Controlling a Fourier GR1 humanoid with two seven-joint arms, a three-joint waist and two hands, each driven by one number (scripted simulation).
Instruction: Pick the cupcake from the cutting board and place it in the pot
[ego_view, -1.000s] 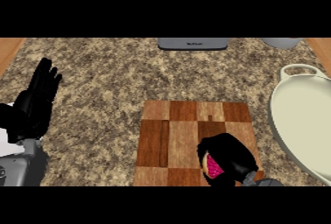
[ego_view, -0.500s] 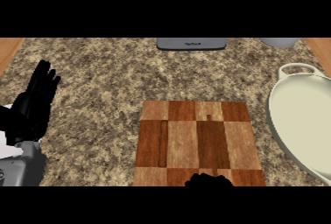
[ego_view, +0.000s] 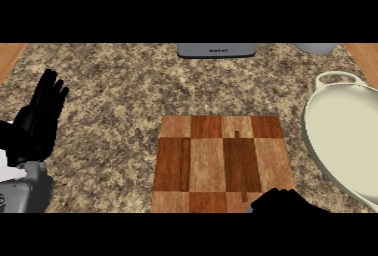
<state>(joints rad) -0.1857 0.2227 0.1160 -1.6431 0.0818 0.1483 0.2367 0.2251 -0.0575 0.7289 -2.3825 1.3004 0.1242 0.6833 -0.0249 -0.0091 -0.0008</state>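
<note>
The wooden cutting board (ego_view: 221, 162) lies in the middle of the counter with nothing showing on its top. No cupcake shows anywhere in the head view. The cream pot (ego_view: 347, 145), wide and with a loop handle at its far end, stands to the right of the board and looks empty inside. Only a dark part of my right hand (ego_view: 286, 202) shows at the view's lower edge, over the board's near right corner; what it holds is hidden. My left hand (ego_view: 40, 122) rests open at the far left, fingers pointing up.
A grey appliance (ego_view: 215, 50) sits at the counter's back edge, with a grey object (ego_view: 316, 48) to its right. Wooden strips border the speckled stone counter at both upper corners.
A second ago my right hand was over the board's near right part, curled round a pink cupcake. It has since drawn back toward the lower edge, and the cupcake no longer shows.
</note>
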